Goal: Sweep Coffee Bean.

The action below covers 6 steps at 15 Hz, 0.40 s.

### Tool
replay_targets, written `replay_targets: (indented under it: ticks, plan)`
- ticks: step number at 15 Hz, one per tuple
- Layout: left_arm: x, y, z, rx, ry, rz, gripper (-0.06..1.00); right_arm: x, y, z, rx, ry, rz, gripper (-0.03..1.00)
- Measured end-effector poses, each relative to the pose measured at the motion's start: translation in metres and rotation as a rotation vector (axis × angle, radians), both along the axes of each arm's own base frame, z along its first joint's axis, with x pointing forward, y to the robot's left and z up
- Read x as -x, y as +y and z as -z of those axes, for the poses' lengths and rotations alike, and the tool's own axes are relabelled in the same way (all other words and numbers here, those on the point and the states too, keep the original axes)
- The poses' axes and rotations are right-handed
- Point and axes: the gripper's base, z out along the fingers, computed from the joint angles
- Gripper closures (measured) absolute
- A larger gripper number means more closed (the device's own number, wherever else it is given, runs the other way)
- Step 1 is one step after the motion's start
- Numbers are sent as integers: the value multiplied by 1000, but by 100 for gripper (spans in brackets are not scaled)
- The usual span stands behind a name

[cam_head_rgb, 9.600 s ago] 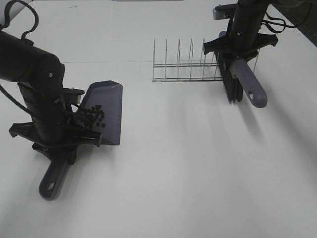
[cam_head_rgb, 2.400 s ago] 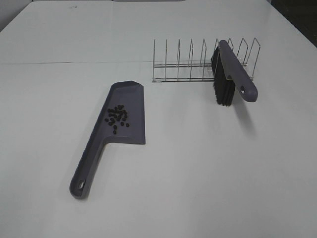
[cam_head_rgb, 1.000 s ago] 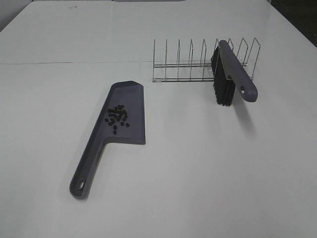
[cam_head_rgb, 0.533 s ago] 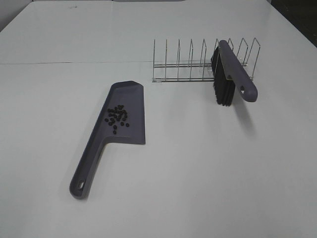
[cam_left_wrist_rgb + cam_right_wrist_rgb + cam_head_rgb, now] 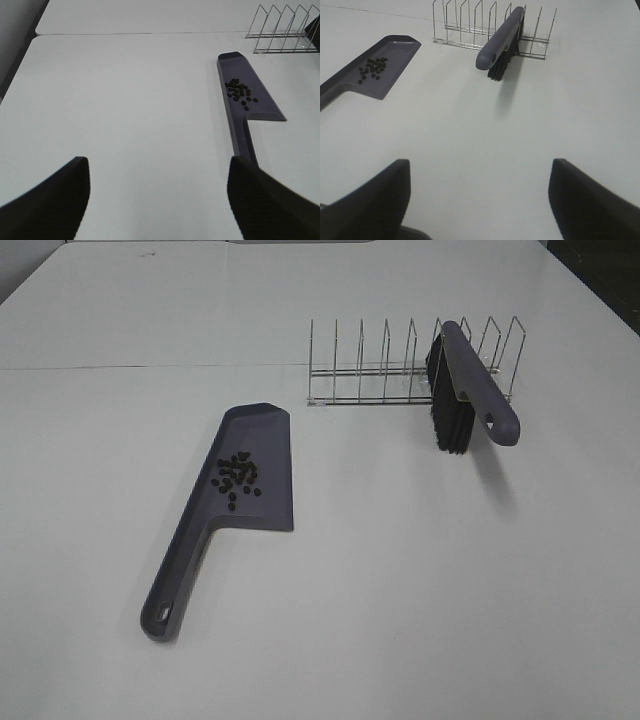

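Tiny dark coffee beans (image 5: 235, 478) rest in purple-grey plastic dustpan (image 5: 256, 465), handle toward table's near edge, nearer wide-open empty left gripper (image 5: 159, 192); right gripper (image 5: 480, 197) likewise open.

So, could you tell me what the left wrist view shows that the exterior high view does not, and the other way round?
Only the left wrist view shows the left gripper, its two dark fingers standing wide apart over bare table with nothing between them. Only the exterior high view shows the whole dustpan handle with its hanging hole and the brush leaning in the wire rack. Both show the dustpan lying flat with the coffee beans clustered on its blade, and at least part of the rack.
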Motion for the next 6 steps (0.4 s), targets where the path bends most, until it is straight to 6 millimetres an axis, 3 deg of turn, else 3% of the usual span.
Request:
replay_targets:
  ticks: [6]
  plan:
    - [0, 0, 0, 0, 0, 0, 23, 0, 0, 0, 0, 0, 0, 29]
